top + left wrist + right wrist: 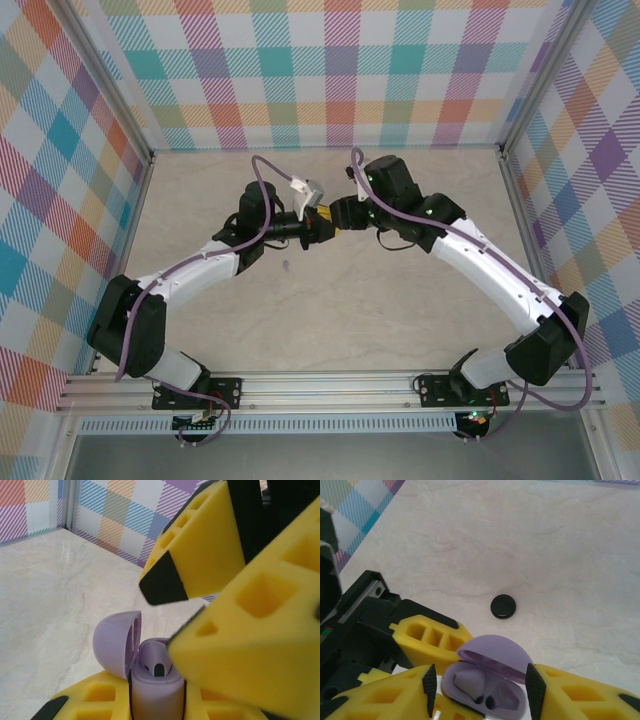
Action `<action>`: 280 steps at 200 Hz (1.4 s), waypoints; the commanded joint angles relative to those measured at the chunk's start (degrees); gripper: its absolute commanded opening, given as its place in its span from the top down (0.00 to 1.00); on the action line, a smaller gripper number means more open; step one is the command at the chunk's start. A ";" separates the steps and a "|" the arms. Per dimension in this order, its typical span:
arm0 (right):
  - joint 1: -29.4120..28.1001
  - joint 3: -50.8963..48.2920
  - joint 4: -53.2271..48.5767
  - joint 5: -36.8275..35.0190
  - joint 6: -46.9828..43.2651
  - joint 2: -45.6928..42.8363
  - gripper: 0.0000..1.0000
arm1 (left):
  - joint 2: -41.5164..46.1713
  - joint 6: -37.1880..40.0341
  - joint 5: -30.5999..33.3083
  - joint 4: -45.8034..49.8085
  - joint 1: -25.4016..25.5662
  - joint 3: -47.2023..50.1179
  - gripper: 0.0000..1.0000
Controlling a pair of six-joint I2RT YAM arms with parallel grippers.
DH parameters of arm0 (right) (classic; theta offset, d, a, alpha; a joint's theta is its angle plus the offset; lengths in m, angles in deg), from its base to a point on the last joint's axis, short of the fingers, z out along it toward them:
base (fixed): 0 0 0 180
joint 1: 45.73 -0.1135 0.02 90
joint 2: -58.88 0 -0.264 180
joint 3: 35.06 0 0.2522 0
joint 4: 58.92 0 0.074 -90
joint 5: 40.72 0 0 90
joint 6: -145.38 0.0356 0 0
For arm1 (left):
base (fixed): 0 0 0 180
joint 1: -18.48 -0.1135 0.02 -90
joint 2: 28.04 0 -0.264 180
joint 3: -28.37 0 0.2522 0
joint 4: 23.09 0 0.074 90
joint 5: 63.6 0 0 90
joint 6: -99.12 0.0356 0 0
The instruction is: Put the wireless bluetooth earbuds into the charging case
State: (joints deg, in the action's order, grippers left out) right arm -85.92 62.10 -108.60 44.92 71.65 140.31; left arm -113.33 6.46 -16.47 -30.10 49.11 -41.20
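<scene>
Lilac plastic marks the work area. In the top view the left arm rises from lower left, elbow bent, forearm reaching inward to frame centre. There the left gripper [303, 222] is clamped narrow on the charging case [155, 692], one yellow finger on each side of the body. The lid is hinged back toward the left of the left wrist view. One lilac earbud [156, 662] lies in its well. Full seating, and the state of the second well, cannot be told.

The right gripper [482, 685] straddles the case with its jaws parted and carries nothing. The right arm mirrors the left, reaching in from lower right.

Recommended procedure:
- Keep the case level and rigid.
- Draw the right gripper straight off, clear of the lid, before swinging away.
- Confirm the earbud sits flush.

A black disc [502, 606] lies on the table [560, 555], above the case in the right wrist view.
</scene>
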 commanded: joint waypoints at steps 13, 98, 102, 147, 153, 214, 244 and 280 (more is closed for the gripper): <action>1.17 0.95 -4.58 -6.62 2.41 -1.92 0.45 | 4.80 -2.84 -1.20 -3.94 -3.38 3.50 0.91; 4.05 -1.13 -6.93 6.28 4.45 11.09 0.44 | 16.50 -1.43 -1.47 7.73 -11.24 5.82 0.91; 3.99 -1.07 -6.26 7.92 4.47 12.02 0.44 | 17.00 -1.23 -1.49 8.34 -11.34 5.87 0.91; 2.30 6.70 -5.35 19.45 3.14 25.14 0.45 | 20.86 -0.21 -1.07 14.02 -12.04 5.83 0.91; 1.78 8.81 -6.15 20.25 2.68 27.36 0.45 | 21.24 -0.24 -1.09 14.46 -12.15 5.82 0.91; -2.34 26.81 -12.75 24.15 0.69 44.64 0.53 | 23.99 -2.00 -0.70 15.32 -12.44 5.93 0.91; -3.90 34.54 -17.55 23.49 -0.42 50.88 0.59 | 24.30 -1.91 -0.72 15.76 -12.44 5.57 0.91; -5.49 41.60 -22.94 20.09 -2.10 56.00 0.61 | 24.40 -1.84 -0.78 16.22 -12.44 4.99 0.91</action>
State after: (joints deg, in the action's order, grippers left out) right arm -90.44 98.91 -125.06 66.62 71.76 193.86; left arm -90.36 4.82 -17.02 -14.65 37.44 -35.65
